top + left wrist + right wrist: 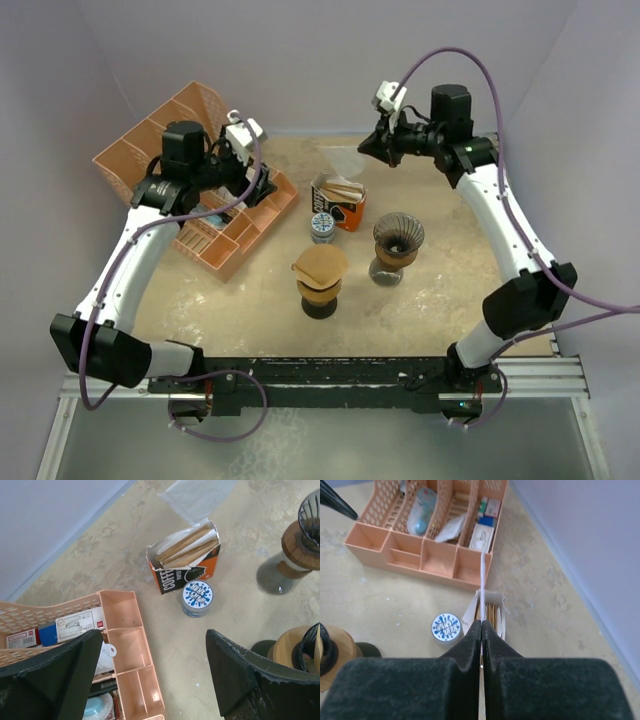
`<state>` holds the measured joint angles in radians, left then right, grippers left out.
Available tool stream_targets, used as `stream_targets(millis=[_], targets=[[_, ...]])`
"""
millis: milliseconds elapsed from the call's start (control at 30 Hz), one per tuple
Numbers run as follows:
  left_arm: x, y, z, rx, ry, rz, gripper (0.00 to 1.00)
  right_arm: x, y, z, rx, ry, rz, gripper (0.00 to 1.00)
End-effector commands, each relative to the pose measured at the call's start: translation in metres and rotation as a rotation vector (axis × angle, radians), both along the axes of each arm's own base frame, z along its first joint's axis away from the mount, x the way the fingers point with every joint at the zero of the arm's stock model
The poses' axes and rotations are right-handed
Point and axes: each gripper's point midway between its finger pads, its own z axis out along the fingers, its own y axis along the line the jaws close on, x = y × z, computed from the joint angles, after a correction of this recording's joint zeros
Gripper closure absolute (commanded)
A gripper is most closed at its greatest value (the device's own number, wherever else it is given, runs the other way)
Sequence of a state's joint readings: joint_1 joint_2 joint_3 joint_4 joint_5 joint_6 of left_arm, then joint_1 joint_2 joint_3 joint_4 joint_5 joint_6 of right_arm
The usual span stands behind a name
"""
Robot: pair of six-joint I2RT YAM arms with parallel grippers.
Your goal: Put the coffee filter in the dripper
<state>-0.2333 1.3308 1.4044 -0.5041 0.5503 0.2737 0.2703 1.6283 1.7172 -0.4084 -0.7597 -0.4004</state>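
1. Sand-coloured mottled table (440, 300): carries all items below.
2. Peach plastic lattice organiser tray (125, 155): far L of table. Tall slots at back, low open compartments at front. Holds small packets and a blue-capped item.
3. L gripper (154, 640): over organiser's front compartments. Jaws spread wide, nothing betw. them.
4. R gripper (481, 625): far centre-R, raised above the box. Jaws pressed together on a thin pale sheet (482, 575), seen edge-on and reaching out over the box mouth. Can't tell if the sheet is a filter.
5. Dark ribbed cone dripper w/ wooden collar and grey base (398, 238): centre-R, upright, apart from R gripper.
6. Second dripper, wooden collar on black base (320, 292): centre, L of item 5 and nearer the arm bases.
7. Orange/black/white cardboard box marked "COFFEE" (340, 205): behind items 5–6. Top open, brown filters stacked on edge inside.
8. Brown paper coffee filter (320, 265): seated in top of item 6.
9. Small round tin, blue-and-white lid (322, 227): just in front of the box, betw. box and item 6.
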Motion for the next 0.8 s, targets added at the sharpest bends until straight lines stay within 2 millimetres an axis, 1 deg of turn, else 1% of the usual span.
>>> stream_targets(millis=[0,67,167,300,433,667,767], targets=[[-0.019,-0.010,0.015,0.067,-0.078,-0.117,0.16,-0.026,0.010,0.056,0.063,-0.139,0.120,1.00],[-0.024,-0.014,0.018,0.086,-0.091,-0.148,0.17,-0.032,0.013,0.064,0.072,-0.161,0.151,1.00],[-0.029,-0.015,0.022,0.095,-0.103,-0.170,0.17,-0.040,0.018,0.070,0.083,-0.179,0.198,1.00],[-0.036,-0.014,0.024,0.104,-0.111,-0.186,0.18,-0.049,0.023,0.071,0.093,-0.191,0.236,1.00],[-0.043,-0.011,0.030,0.109,-0.133,-0.191,0.18,-0.057,0.028,0.069,0.102,-0.198,0.265,1.00],[-0.040,-0.011,0.042,0.114,-0.145,-0.187,0.19,-0.061,0.033,0.064,0.101,-0.198,0.289,1.00],[-0.036,-0.013,0.040,0.115,-0.128,-0.190,0.19,-0.061,0.034,0.061,0.097,-0.199,0.297,1.00]])
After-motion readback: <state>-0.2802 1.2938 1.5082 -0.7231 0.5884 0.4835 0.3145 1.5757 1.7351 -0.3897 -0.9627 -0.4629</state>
